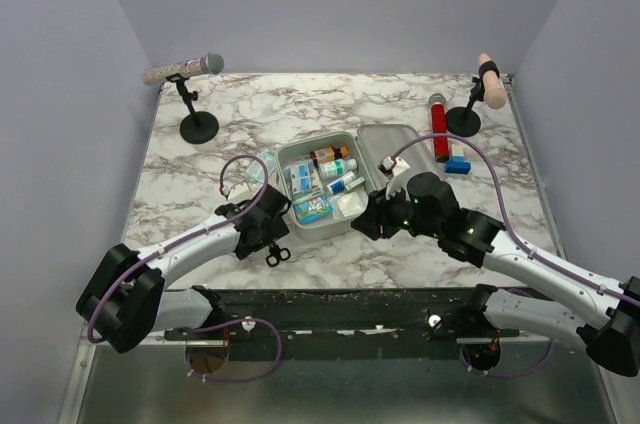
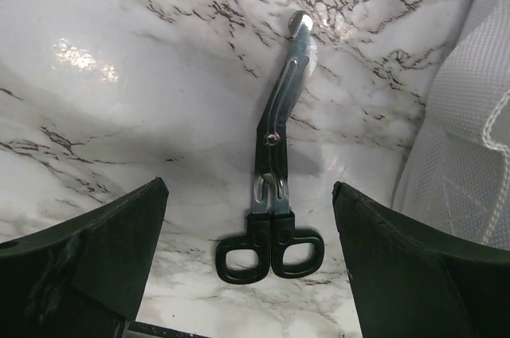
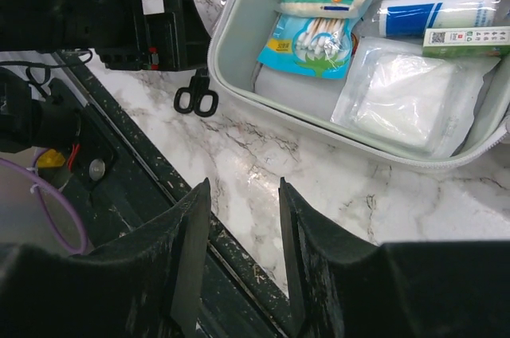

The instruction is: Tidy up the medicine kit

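The medicine kit [image 1: 284, 156] lies open in the middle of the marble table, its grey lid [image 1: 385, 140] folded out to the right. Inside are bottles, tubes, a cotton swab pack [image 3: 315, 41] and a gauze packet [image 3: 402, 95]. Black-handled scissors [image 1: 278, 256] lie shut on the table just left of the kit's near corner. My left gripper [image 1: 268, 236] hovers over them, open wide, and the handles [image 2: 271, 252] show between its fingers without touching them. My right gripper [image 1: 366, 222] is open and empty, over bare marble in front of the kit's near rim [image 3: 239, 75].
A red cylinder [image 1: 440, 130] and a small blue box [image 1: 458, 165] lie right of the lid. Two black stands [image 1: 198, 126] [image 1: 463, 120] occupy the back corners. A black rail [image 1: 340, 304] runs along the near table edge. A white mesh surface [image 2: 470, 139] is close on the left gripper's right.
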Action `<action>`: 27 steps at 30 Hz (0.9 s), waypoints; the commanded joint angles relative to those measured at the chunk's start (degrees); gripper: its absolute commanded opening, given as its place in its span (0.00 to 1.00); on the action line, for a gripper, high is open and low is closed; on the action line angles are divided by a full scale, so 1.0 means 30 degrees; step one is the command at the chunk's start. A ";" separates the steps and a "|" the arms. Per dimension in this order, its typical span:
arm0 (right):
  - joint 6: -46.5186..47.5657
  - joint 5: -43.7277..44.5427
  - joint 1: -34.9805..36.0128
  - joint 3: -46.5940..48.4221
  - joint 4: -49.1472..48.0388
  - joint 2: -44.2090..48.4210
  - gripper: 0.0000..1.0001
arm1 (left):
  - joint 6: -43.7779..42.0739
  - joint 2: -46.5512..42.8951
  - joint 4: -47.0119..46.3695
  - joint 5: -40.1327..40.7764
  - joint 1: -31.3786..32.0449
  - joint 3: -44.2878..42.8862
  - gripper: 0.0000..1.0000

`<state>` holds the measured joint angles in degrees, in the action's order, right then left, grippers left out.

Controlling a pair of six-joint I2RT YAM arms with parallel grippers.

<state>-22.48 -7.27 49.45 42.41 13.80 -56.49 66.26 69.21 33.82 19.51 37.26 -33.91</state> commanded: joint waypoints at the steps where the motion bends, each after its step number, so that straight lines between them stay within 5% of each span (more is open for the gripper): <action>1: 0.0374 0.0899 0.0128 -0.0573 0.0643 0.0782 0.48 | 0.1467 0.1332 0.2258 0.0500 0.0150 -0.1204 0.99; 5: 0.0374 0.0986 0.0128 -0.0895 0.0644 0.1104 0.48 | 0.1994 0.2007 0.2846 0.0529 0.0237 -0.1966 0.99; 10: 0.0637 0.1396 0.0128 -0.1188 0.0643 0.1515 0.48 | 0.3253 0.3147 0.4395 0.1260 0.0647 -0.2756 0.72; 23: 0.1018 0.1836 0.0128 -0.1305 0.0936 0.2043 0.48 | 0.1645 0.5203 0.3756 0.0851 0.0795 -0.2672 0.78; 27: 0.1048 0.2012 0.0128 -0.1306 0.1024 0.2160 0.48 | 0.1381 0.4587 0.3287 0.1027 0.0795 -0.2203 0.71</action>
<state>-20.47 -2.81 49.45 39.33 15.81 -51.00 72.14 82.54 46.19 22.35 39.46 -43.97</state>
